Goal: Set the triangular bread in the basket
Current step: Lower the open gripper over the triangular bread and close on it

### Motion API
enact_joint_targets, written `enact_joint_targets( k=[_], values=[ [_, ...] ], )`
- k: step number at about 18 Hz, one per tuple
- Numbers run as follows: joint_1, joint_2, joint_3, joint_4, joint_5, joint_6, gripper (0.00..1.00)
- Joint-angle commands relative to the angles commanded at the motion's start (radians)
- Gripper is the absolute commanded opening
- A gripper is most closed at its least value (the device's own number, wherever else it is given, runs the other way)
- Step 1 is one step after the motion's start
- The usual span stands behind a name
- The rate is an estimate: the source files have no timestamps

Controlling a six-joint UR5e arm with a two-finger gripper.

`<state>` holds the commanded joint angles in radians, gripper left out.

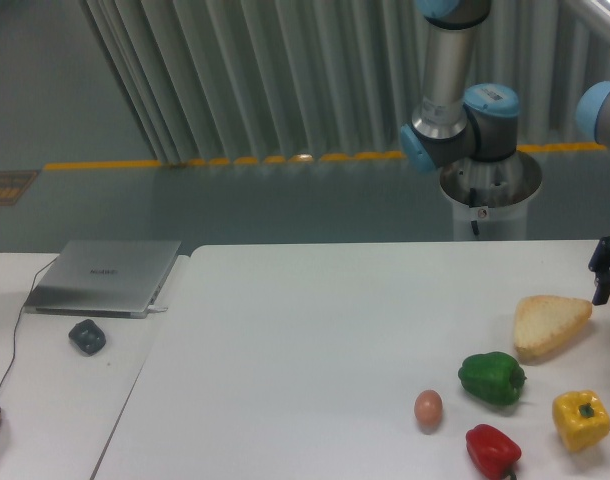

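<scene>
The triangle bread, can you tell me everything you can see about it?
The triangular bread is a rounded-triangle toast slice with a pale cream face and golden-brown crust. It lies flat on the white table near the right edge, one corner pointing right. Nothing touches it: the green pepper sits just below and left, the yellow pepper further below. The gripper hovers beside its right corner, not holding it.

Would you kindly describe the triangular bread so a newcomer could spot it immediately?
Look at the white table's right edge, above the green pepper and yellow pepper. The triangular bread lies flat there: the only pale, cream-faced piece with a golden-brown crust among glossy, rounded vegetables.
</scene>
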<state>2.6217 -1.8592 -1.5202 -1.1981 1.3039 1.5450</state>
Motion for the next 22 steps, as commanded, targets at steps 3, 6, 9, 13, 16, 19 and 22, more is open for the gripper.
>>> enact_joint_targets(
  k=[3, 6, 9, 13, 16, 19, 22],
  values=[
    [-0.012, -0.003, -0.005, 0.009, 0.003, -0.022, 1.0],
    [-0.041, -0.003, -0.02, 0.032, 0.031, -0.069, 1.0],
    [-0.046, -0.012, -0.064, 0.113, 0.005, -0.081, 1.0],
    [-0.078, -0.014, -0.09, 0.137, 0.012, -0.143, 1.0],
    [-0.081, 0.017, -0.123, 0.121, 0.092, -0.143, 1.0],
    [-0.094, 0.041, -0.132, 0.02, 0.257, -0.138, 1.0],
    [-0.106, 0.046, -0.132, -0.014, 0.293, -0.137, 1.0]
  ],
)
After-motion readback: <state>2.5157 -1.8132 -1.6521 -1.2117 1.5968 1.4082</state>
